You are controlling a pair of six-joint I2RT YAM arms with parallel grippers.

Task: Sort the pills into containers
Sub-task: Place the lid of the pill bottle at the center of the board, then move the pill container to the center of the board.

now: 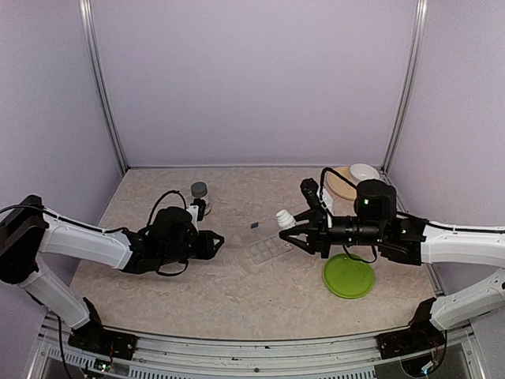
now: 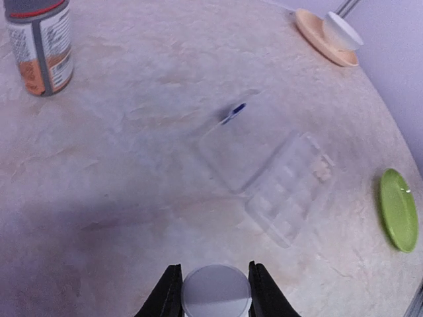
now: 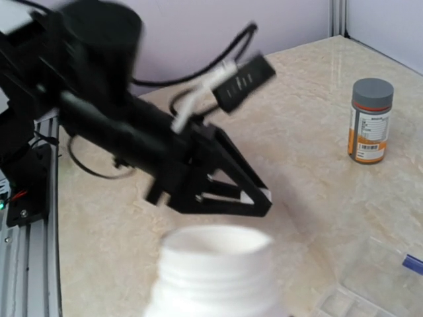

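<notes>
Pill box (image 2: 284,191) seems light, slippery, we judge; left tool (image 2: 215,272) clamps a cap (image 2: 215,296); right tool (image 1: 293,229) clamps the bottle (image 3: 217,274) round its body.

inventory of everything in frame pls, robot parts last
pill box: 1, clear, lid open, mid-table between the arms
white bottle: 1, white, uncapped, held by the box's far edge
cap: 1, pale grey-white, round, held
capped bottle: 1, grey cap, orange label, upright, far left of the box
green plate: 1, green, near right of the box
tan plate: 1, tan, far right corner
white bowl: 1, white, on the tan plate
table: 1, beige marbled, under everything
left tool: 1, black, closed on the cap
right tool: 1, black, closed on the white bottle
</notes>
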